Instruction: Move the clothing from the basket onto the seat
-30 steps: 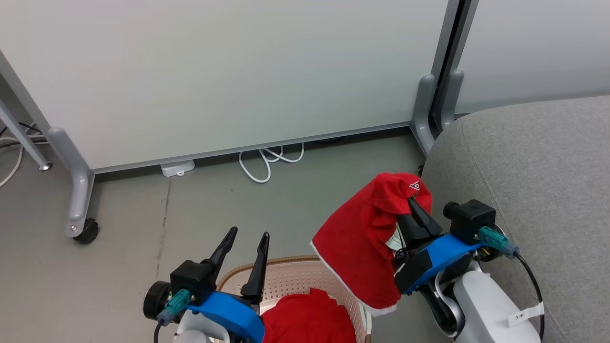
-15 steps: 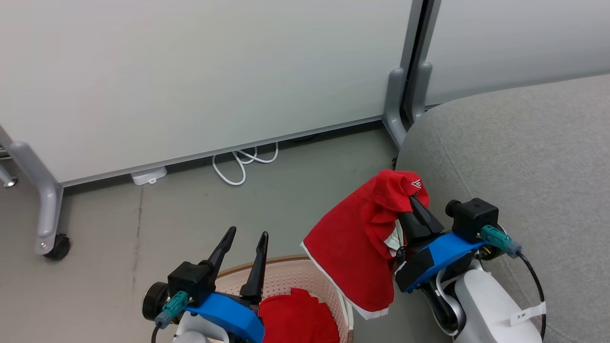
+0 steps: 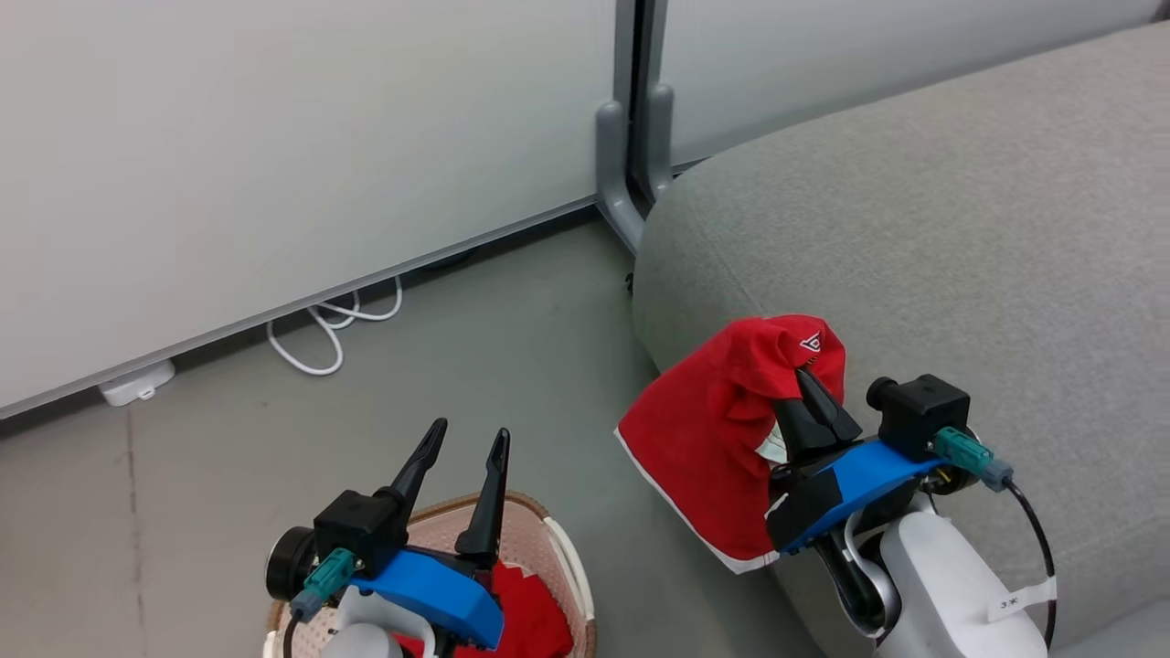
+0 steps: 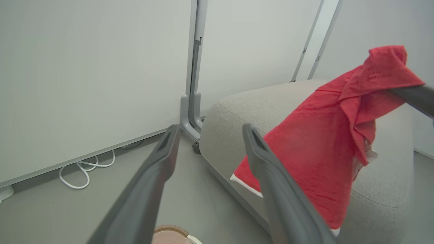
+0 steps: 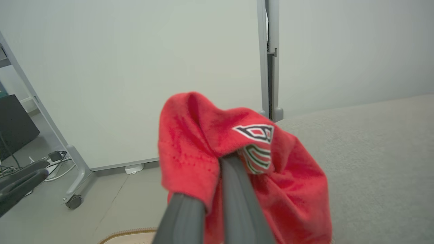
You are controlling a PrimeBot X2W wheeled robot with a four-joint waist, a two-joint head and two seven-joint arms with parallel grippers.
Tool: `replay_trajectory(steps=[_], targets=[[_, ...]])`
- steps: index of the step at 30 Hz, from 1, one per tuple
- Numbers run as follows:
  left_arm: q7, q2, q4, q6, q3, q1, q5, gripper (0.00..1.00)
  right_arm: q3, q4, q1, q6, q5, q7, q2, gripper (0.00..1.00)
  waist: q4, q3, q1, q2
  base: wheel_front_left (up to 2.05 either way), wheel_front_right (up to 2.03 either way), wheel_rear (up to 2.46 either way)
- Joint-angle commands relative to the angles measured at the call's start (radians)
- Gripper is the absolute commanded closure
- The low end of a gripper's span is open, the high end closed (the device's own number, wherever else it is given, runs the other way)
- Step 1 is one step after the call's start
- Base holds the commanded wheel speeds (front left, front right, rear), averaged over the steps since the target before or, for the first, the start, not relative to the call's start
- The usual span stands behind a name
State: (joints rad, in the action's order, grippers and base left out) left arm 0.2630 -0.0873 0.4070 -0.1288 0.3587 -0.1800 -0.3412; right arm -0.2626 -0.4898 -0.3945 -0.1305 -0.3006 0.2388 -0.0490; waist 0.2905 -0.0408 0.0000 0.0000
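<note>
head view, 4 o'clock: right gripper [image 3: 808, 379] pressed together on a bunched fold of the held garment [image 3: 713, 439], red with white trim, draped down toward 7 o'clock from the fingertips. hanging at the rounded corner of the seat [image 3: 914, 228], with the lower hem off the cushion and over the floor [image 3: 548, 366]; cannot tell whether touching the seat's side. at 7 o'clock: left gripper [image 3: 470, 428] spread wide, holding nothing, poised above the basket [image 3: 530, 501], with the second garment [image 3: 526, 626] lying inside, partly hidden behind the blue wrist. right wrist view: same pinch, label patch folded over the fingertips, grey cushion from 3 to 5 o'clock.

probably mid-carry of the first piece toward the cushion; nothing on the seat yet, second piece untouched.

risks from here:
- opening too early, with most of the cloth hanging outside the seat's edge: likely slide down to the floor instead of onto the cushion.
- thin grip on a single fold: possible slip during a quick swing.
- trailing hem low beside the corner: possible snag or drag against the upholstery, bunching under the arm.
- cloth wrapped over the fingertips: possible clinging after release, and a ride back with the gripper.

safer to reach further toward 1 o'clock, well over the cushion, before letting go.
</note>
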Motion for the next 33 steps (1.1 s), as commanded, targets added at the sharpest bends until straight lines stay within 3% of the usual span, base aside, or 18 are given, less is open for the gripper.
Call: replay_trajectory(steps=[1, 16, 33], targets=[[0.003, -0.003, -0.007, -0.003, -0.008, -0.012, 0.007, 0.0, -0.002, 0.005, 0.002, 0.0, -0.007, 0.003, -0.003, 1.0, 0.052, -0.018, 0.0, 0.0, 0.0, 0.0, 0.0], [0.003, -0.015, -0.01, -0.003, -0.002, -0.032, 0.014, 0.0, -0.001, 0.004, -0.001, 0.0, -0.022, 0.015, -0.002, 1.0, 0.194, -0.054, 0.0, 0.0, 0.0, 0.0, 0.0], [0.003, -0.014, -0.012, -0.003, 0.01, -0.025, 0.01, 0.0, 0.014, -0.007, -0.018, 0.0, -0.009, 0.011, -0.002, 1.0, 0.193, -0.061, 0.0, 0.0, 0.0, 0.0, 0.0]])
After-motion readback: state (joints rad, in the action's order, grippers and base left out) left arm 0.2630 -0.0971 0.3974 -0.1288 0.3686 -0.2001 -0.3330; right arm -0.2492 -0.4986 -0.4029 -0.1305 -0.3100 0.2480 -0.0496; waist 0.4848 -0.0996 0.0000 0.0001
